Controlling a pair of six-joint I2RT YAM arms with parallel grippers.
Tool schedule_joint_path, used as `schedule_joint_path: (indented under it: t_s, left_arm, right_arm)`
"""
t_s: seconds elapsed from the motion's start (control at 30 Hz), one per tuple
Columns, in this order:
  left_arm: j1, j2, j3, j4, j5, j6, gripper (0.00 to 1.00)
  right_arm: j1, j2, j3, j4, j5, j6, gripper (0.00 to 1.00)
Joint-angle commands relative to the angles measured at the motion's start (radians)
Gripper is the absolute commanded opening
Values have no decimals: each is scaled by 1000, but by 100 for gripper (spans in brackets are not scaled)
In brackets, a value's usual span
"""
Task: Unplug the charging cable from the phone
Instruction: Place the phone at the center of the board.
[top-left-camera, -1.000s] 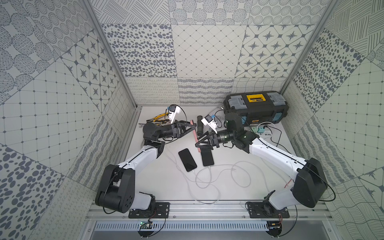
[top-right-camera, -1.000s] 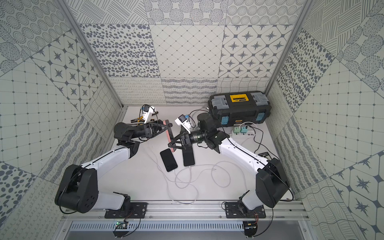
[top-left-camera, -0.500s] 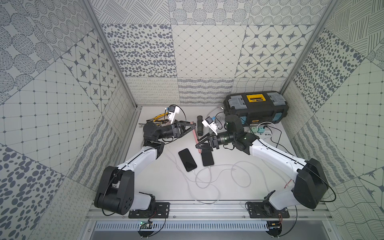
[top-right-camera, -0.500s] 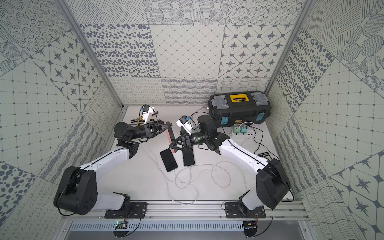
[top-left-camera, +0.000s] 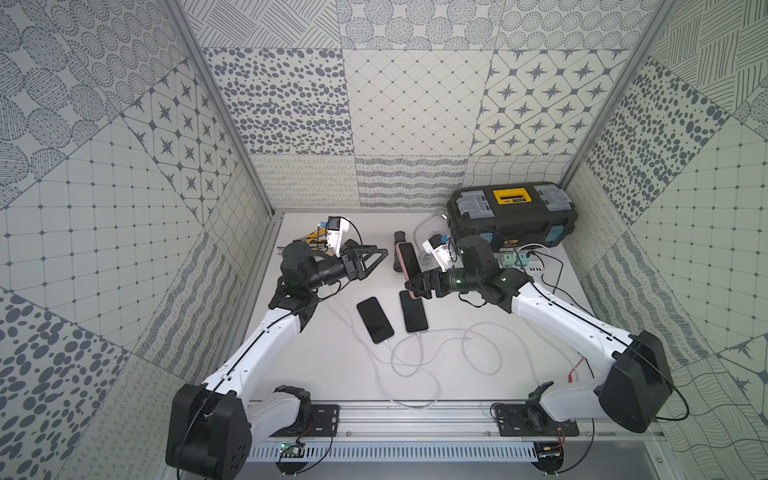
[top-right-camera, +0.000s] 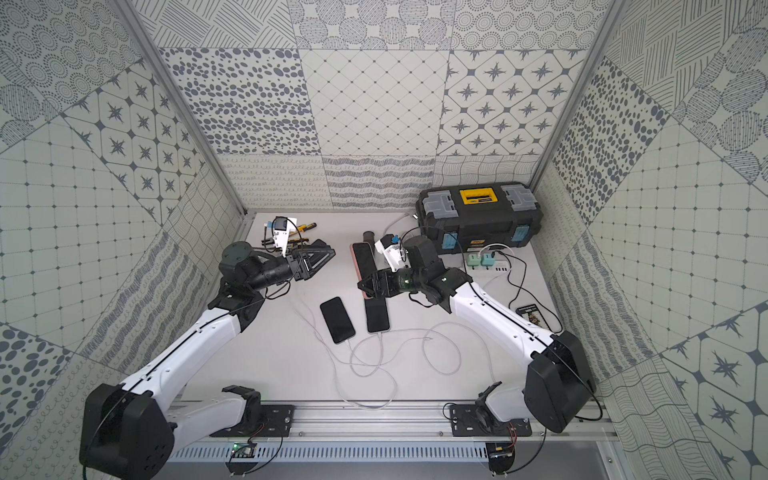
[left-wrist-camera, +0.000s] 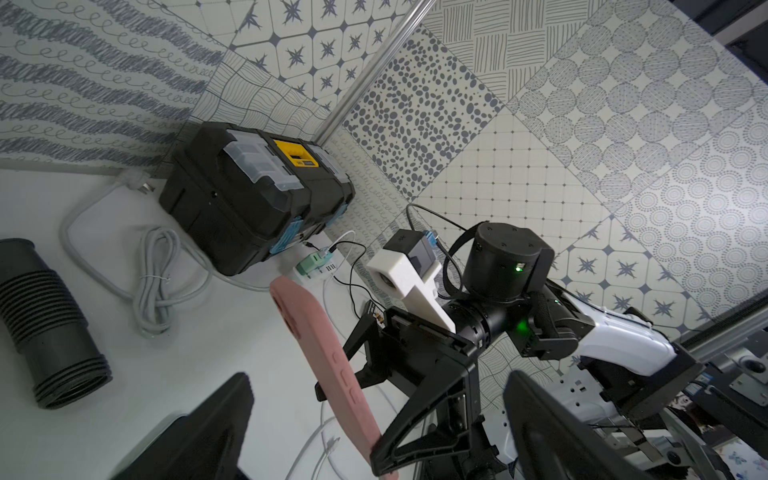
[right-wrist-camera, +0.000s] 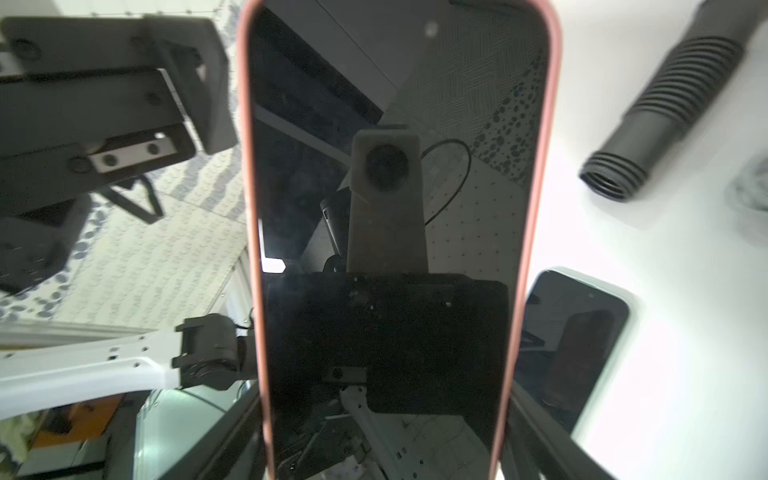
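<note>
Bearing illegible label (top-left-camera: 513, 196): toolbox (top-left-camera: 500, 226) near phone (top-left-camera: 407, 262)

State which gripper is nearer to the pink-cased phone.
Right. The right gripper holds the pink-cased phone by one end; the left gripper hangs open beside it, apart.

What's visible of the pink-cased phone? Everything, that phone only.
The pink-cased phone is a flat slab with a dark, glossy screen that is off and shows only reflections. A matte, rubbery-looking pink case wraps its rim and back, with raised side buttons and a camera cutout. The right gripper clamps it across its width near one end, jaws on both long edges. It seems lifted off the table and tilted, with its free end pointing away from the robot. The gripped end is hidden, so no port or cable shows.
</note>
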Motion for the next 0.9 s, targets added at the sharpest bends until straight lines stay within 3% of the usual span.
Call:
schedule_joint_path:
  t_s: [0.0, 0.13, 0.33, 0.87]
  left_arm:
    - [2, -9, 1, -168, -124, 144, 98]
    - [3, -12, -1, -179, -134, 146, 98]
    - [2, -16, -5, -185, -143, 148, 98]
    - [4, -21, -5, -205, -146, 158, 98]
  right_arm:
    - [1, -21, 1, -40, 211, -13, 46]
    - [2, -3, -7, -104, 380, 5, 46]
    - [1, 46, -43, -123, 510, 23, 46]
    - [-44, 286, -92, -123, 583, 58, 47]
